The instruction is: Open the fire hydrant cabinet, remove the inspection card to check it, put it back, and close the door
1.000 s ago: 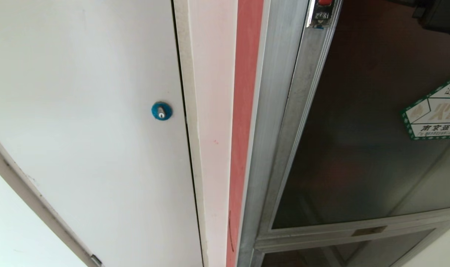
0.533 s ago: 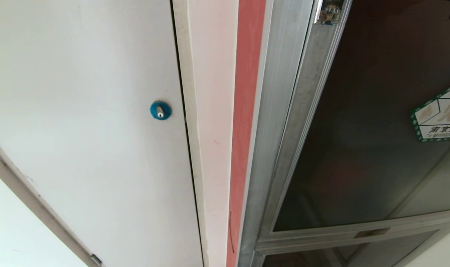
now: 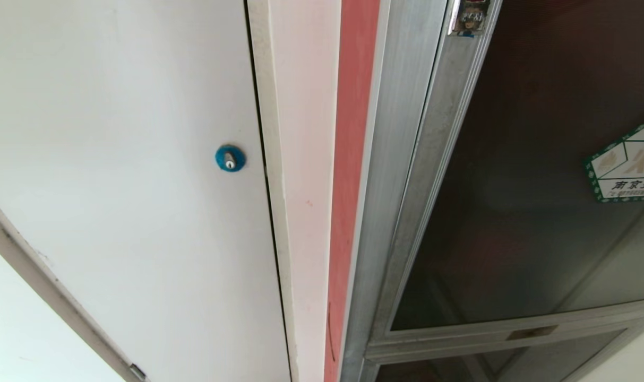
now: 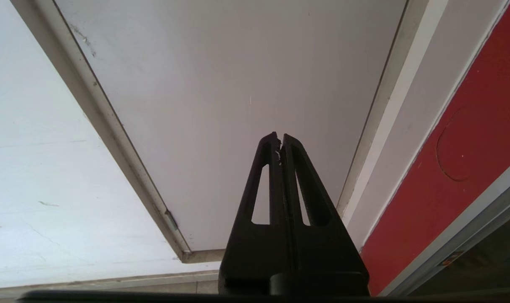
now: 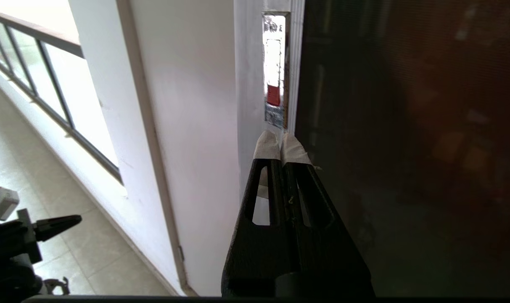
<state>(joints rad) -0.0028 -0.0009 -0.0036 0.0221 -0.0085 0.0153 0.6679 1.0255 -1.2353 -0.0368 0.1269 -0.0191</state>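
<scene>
The door of dark smoky glass sits shut in its aluminium frame, a red strip and a pale wall edge running beside it. The right gripper — taped tips pinched together, nothing between them — points at the frame just below the recessed latch. The left gripper, closed and empty, hangs before the white panel door.
</scene>
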